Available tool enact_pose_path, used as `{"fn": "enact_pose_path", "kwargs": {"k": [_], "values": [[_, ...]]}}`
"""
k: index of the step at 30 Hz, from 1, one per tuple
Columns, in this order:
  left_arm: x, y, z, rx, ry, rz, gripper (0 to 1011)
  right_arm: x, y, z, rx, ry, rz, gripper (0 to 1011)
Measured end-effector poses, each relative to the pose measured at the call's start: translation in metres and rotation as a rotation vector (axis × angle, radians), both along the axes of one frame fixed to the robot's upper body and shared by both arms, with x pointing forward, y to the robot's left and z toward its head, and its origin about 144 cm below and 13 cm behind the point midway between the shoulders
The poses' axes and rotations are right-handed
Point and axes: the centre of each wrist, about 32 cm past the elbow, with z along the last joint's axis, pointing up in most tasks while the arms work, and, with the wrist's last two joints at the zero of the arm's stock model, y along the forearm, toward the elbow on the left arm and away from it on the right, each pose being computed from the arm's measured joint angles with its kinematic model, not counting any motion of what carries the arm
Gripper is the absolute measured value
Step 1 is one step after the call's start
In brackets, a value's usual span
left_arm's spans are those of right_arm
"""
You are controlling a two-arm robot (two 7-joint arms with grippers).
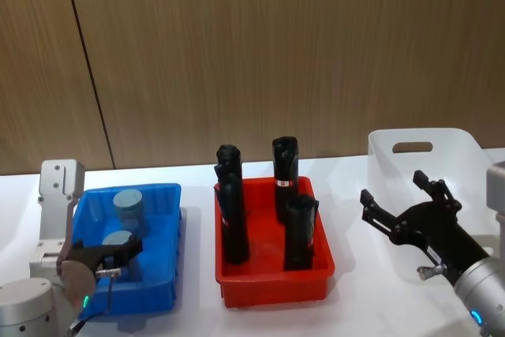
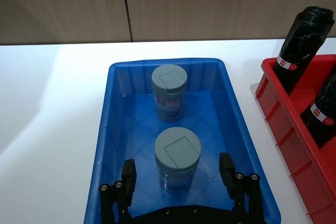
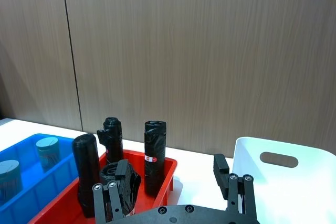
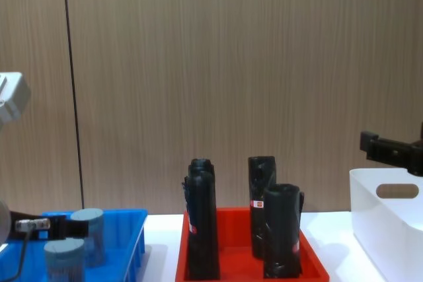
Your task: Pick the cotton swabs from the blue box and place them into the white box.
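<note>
Left gripper (image 2: 177, 161): fingers spread wide, holding nothing, low over the near end of the blue box (image 2: 236, 108).
Key relation: the near tub (image 1: 118, 239) of cotton swabs stands upright, centred just ahead of the finger gap; the left arm is much nearer.
Blue box: 2 tubs, with the far tub (image 2: 169, 90) by the back wall.
White box (image 1: 461, 147): no tub seen inside; the right gripper (image 1: 394, 185) is open beside it.
Red tray (image 1: 268, 286): 4 black rolls (image 1: 231, 211).

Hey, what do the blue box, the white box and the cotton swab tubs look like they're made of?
Blue box: likely moulded plastic, semi-glossy, with soft highlights and ribbed walls. White box: glossy plastic, smooth rounded rim, cut handle slot. Cotton swabs: probably plastic tubs; matte grey-blue lids with a moulded flap outline. The open left gripper flanks the nearer one.
</note>
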Motion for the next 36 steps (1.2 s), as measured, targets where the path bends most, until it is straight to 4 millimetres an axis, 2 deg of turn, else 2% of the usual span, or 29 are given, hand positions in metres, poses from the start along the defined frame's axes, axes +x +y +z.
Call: {"fn": "enact_pose_path", "kwargs": {"k": [18, 36], "values": [[0.025, 0.013, -0.013, 0.006, 0.011, -0.055, 1003, 0.000, 0.000, 0.000, 0.000, 0.000, 0.000, 1002], [0.042, 0.015, -0.021, 0.030, 0.034, -0.092, 1003, 0.000, 0.000, 0.000, 0.000, 0.000, 0.000, 1002]]}}
